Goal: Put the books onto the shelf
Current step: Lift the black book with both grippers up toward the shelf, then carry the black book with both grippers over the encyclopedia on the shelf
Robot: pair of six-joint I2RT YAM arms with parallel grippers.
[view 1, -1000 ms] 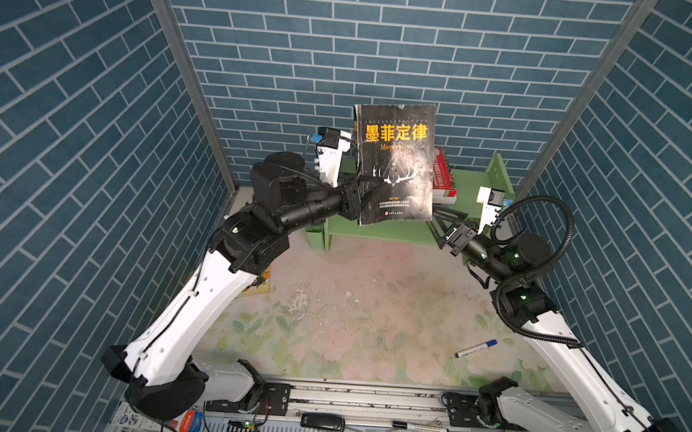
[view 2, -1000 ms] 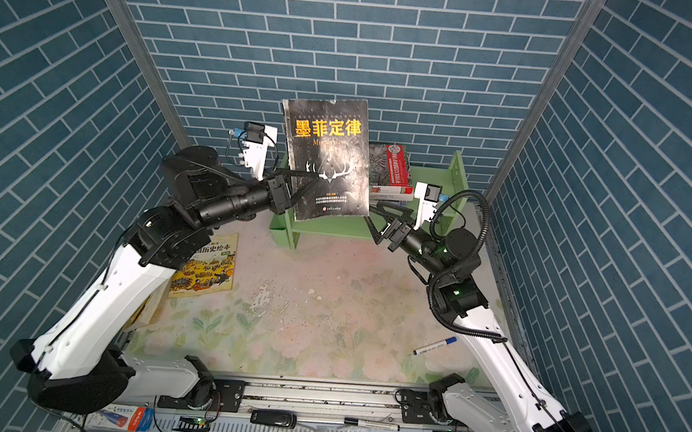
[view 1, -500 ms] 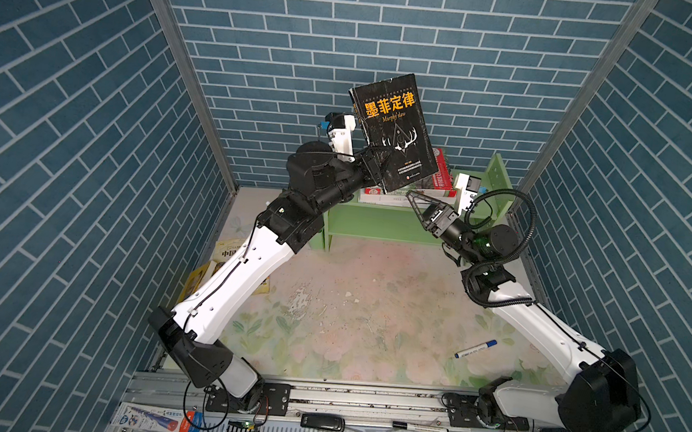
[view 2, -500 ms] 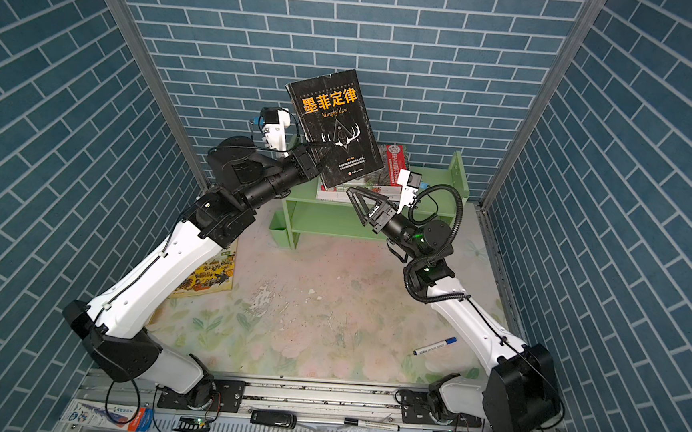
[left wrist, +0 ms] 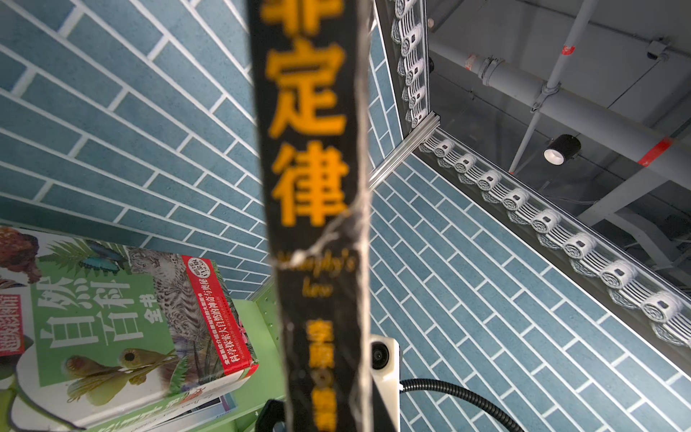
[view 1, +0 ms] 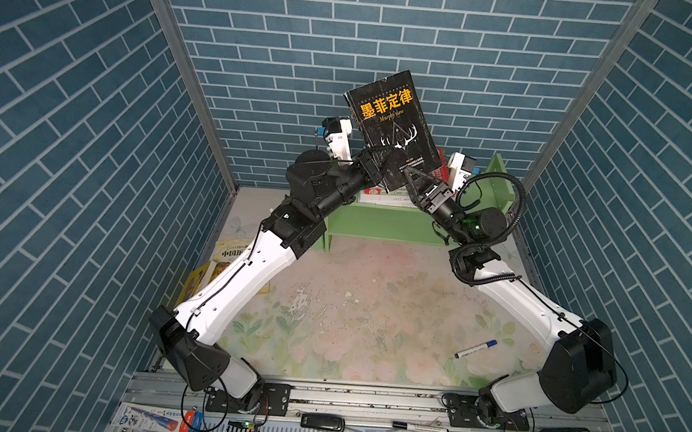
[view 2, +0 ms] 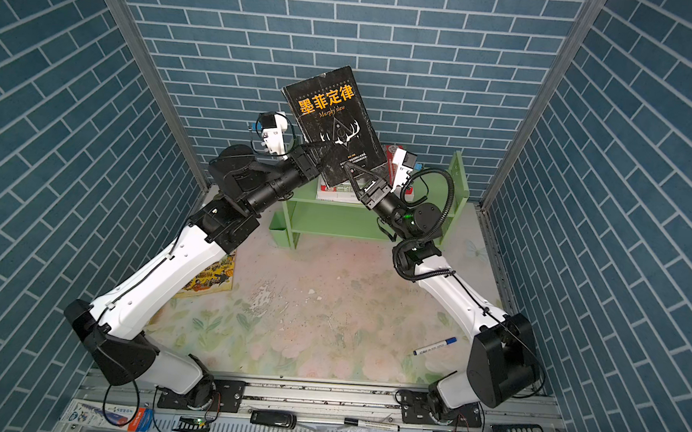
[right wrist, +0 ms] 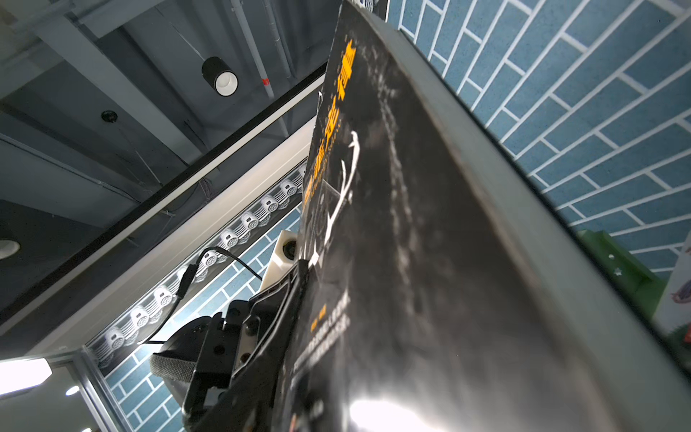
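The flower-printed table mat covers the floor between the blue brick-patterned walls. At its far edge stands the light green wooden two-tier shelf, visible in both top views. In the air above the shelf's top tier is the black book with orange characters, tilted, with its front cover toward the top cameras. The left wrist view shows its worn spine running away from the lens. On the top tier a green botanical book with a red band lies flat on a small stack of other books. A yellow illustrated book lies flat on the mat at the left, partly under the left arm, with a second yellow book just beside it. The left gripper is clamped on the black book's spine edge near the lower end and carries it. The right gripper reaches up to the book's lower edge, one finger in front of the cover. Whether its jaws press the book cannot be told. A white marker pen with a blue cap lies on the mat at the right, well apart from the shelf.
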